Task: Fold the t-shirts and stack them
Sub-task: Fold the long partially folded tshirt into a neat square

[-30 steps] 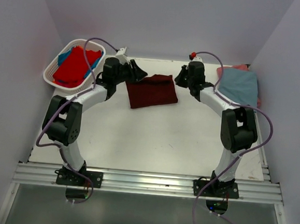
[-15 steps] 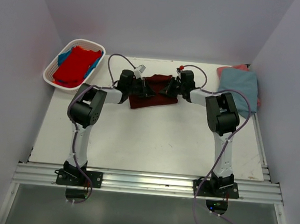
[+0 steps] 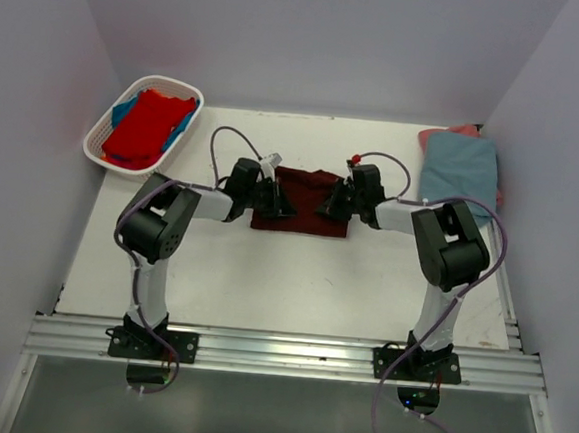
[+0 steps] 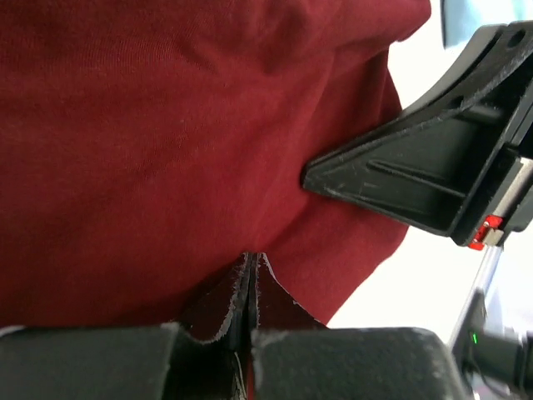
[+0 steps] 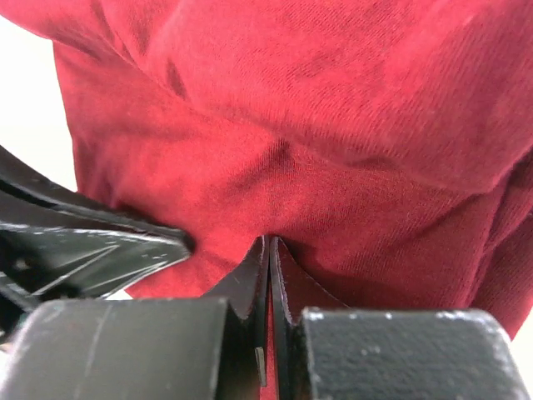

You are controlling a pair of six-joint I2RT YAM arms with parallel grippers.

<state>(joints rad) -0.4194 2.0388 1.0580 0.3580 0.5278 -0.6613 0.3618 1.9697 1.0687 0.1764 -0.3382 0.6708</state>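
Note:
The dark maroon t-shirt (image 3: 306, 203) lies folded on the table's middle, a little toward the back. My left gripper (image 3: 274, 197) is shut on its left half; the cloth (image 4: 166, 142) fills the left wrist view, pinched at the jaws (image 4: 251, 258). My right gripper (image 3: 333, 202) is shut on the right half; the cloth (image 5: 333, 125) fills the right wrist view too. Each wrist view shows the other gripper close by. A bright red shirt (image 3: 146, 125) over a blue one lies in the basket. A grey-blue shirt (image 3: 461, 165) sits on a salmon one at the back right.
The white slatted basket (image 3: 100, 139) stands at the back left corner. The folded stack at the back right reaches the table's right edge. White walls close in on three sides. Both arms' purple cables loop above the table.
Both grippers have come toward the table's middle and pulled the maroon shirt nearer. The shirt now lies straighter.

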